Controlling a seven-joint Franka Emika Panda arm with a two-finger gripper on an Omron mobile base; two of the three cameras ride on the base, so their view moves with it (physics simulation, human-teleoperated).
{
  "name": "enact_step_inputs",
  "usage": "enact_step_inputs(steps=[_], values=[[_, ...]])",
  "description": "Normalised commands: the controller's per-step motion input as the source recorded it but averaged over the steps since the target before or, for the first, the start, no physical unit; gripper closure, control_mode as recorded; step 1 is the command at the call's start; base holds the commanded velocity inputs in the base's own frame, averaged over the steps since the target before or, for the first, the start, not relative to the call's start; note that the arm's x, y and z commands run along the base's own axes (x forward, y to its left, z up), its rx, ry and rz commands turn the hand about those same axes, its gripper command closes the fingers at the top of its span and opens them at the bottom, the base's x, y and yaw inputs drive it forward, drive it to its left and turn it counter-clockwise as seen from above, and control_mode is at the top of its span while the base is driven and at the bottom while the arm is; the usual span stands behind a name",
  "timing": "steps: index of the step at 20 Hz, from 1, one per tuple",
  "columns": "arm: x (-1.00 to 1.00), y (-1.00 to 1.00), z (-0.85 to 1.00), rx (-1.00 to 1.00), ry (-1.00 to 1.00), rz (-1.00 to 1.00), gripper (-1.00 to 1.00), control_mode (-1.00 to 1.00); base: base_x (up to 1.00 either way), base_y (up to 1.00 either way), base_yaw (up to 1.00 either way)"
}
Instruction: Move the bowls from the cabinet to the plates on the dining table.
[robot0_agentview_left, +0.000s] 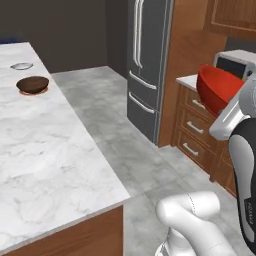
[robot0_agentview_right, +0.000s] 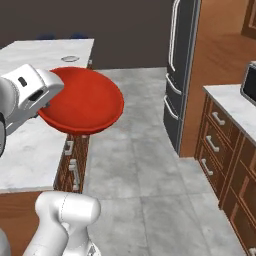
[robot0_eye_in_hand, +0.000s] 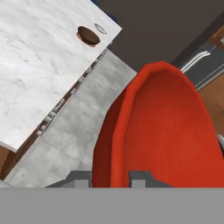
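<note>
Gripper (robot0_eye_in_hand: 110, 177) pinches the red bowl's (robot0_eye_in_hand: 168, 131) rim, carried in the air off the dining table (robot0_agentview_left: 55, 165), so keep it level and aim for the pale grey plate (robot0_agentview_left: 22, 66) beyond the brown bowl (robot0_agentview_left: 33, 84).

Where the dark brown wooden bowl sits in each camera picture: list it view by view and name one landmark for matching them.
Left base view: the brown bowl sits upper left on the dining table, on a red-rimmed plate.
Right base view: I cannot find it.
Hand view: it lies near the top, left of centre.
Shared landmark: the grey plate just beyond it, also small in the right base view.
</note>
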Motion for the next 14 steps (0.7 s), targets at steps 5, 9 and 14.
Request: enact_step_inputs(steps=[5,9,14], values=[[0.0,0.0,0.0,0.0,0.0,0.0,1.0,1.0,0.53,-0.34,0.29],[0.0,0.0,0.0,0.0,0.0,0.0,1.0,1.0,0.49,-0.37,0.29],[0.0,0.0,0.0,0.0,0.0,0.0,1.0,1.0,0.46,-0.41,0.28]])
